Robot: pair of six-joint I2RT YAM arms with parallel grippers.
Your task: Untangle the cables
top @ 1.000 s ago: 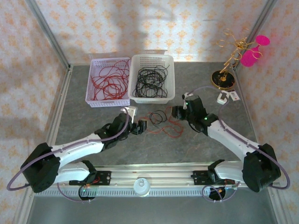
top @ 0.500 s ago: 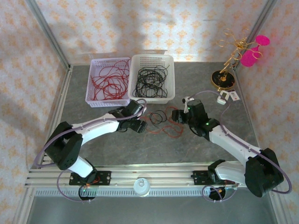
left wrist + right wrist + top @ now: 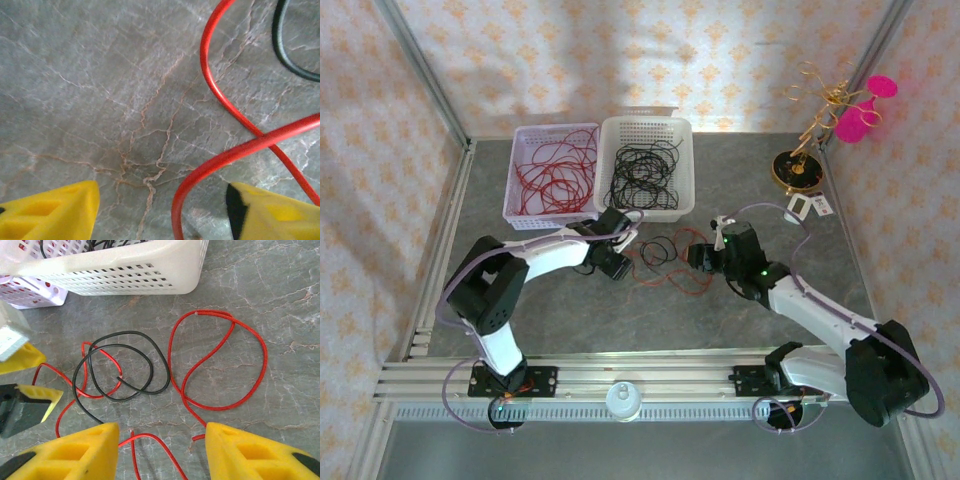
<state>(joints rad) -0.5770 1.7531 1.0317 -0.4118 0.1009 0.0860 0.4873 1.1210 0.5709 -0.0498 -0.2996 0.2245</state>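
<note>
Cables: a loose red-and-black clump [image 3: 665, 262] lies on the worktop [image 3: 620, 315], just in front of the white basket [image 3: 647, 212], between the two arms.
Left end effector [image 3: 160, 212]: jaws apart, straddling a red cable [image 3: 220, 95] where it crosses itself; nothing pinched.
Right end effector [image 3: 162, 450]: jaws apart over a red strand [image 3: 155, 436], nothing held.
Risk at the crossing: closing there could catch both passes and cinch the tangle tighter.
Risk of dragging: the black cable [image 3: 150, 367] overlaps a red loop, so tugging red may haul it along.

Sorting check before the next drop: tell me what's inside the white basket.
The white basket holds a loose heap of black cables, all black as far as the top view tells. Whatever lies under the coils is covered.
</note>
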